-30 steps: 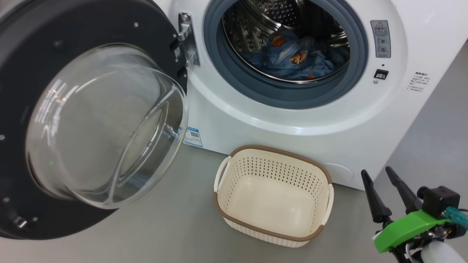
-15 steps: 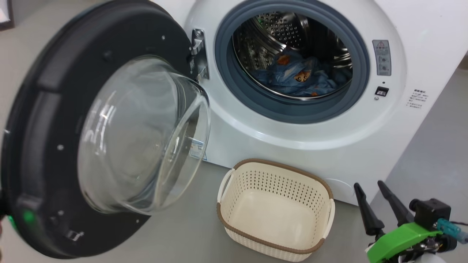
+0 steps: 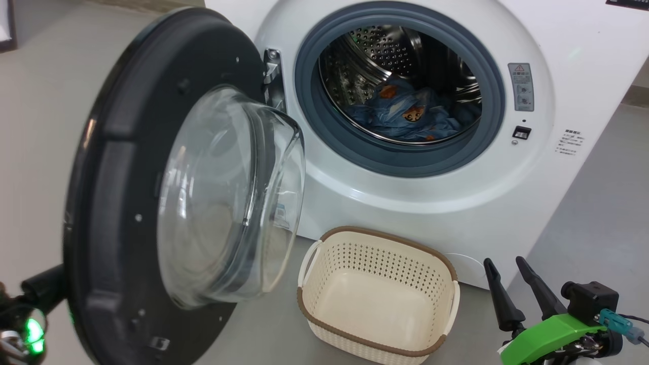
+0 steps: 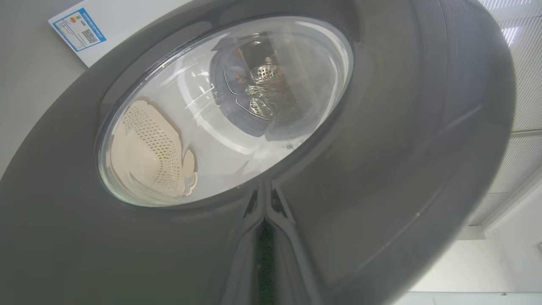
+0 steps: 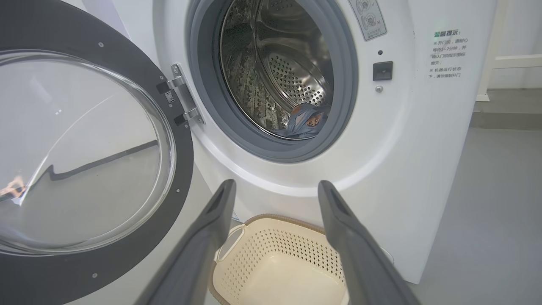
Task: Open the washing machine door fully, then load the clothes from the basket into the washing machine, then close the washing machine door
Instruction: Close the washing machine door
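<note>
Blue printed clothes (image 3: 405, 119) in steel drum (image 3: 385, 48), black-rimmed door (image 3: 127, 152) half open, left gripper (image 4: 264, 220) clenched, right gripper (image 3: 503, 263) spread

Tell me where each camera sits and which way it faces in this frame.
Head view: high, looking down at the washing machine, its open washing machine door and the empty basket; right gripper at lower right.
Left wrist view: outside the door, looking through its glass window; left gripper, shut, close against the door.
Right wrist view: low, facing the drum; the open right gripper frames the basket.
Shared: head and right wrist views both show the clothes in the drum.
</note>
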### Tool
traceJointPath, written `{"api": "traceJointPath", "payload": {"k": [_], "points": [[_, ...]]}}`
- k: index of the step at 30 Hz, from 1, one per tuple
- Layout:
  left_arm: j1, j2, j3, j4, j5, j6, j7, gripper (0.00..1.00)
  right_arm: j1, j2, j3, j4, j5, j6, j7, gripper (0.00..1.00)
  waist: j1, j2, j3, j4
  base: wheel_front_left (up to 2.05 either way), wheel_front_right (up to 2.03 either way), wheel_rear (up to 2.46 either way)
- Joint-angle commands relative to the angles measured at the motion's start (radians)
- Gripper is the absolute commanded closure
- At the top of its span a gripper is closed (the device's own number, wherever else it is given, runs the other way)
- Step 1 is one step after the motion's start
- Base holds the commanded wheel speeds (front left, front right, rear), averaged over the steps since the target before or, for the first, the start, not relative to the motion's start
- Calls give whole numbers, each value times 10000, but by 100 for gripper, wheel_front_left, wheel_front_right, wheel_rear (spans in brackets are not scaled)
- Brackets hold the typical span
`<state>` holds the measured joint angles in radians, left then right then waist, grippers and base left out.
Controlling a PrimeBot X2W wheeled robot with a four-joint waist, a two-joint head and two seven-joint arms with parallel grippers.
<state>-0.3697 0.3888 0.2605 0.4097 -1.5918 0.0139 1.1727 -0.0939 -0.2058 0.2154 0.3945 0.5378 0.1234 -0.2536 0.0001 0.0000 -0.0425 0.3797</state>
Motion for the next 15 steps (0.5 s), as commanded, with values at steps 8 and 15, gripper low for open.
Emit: {"api": "traceJointPath", "payload": {"k": [8, 15], "points": [[426, -159, -114, -2172, -310, 741, 578, 100, -143, 13, 104, -244, -7, 73, -82, 0, -1, 0, -37, -481, 0, 0, 0], [871, -688, -365, -3377, -449, 1233, 666, 100, -104, 109, 15, -224, 5, 73, -82, 0, -1, 0, -122, -1209, 0, 0, 0]]}}
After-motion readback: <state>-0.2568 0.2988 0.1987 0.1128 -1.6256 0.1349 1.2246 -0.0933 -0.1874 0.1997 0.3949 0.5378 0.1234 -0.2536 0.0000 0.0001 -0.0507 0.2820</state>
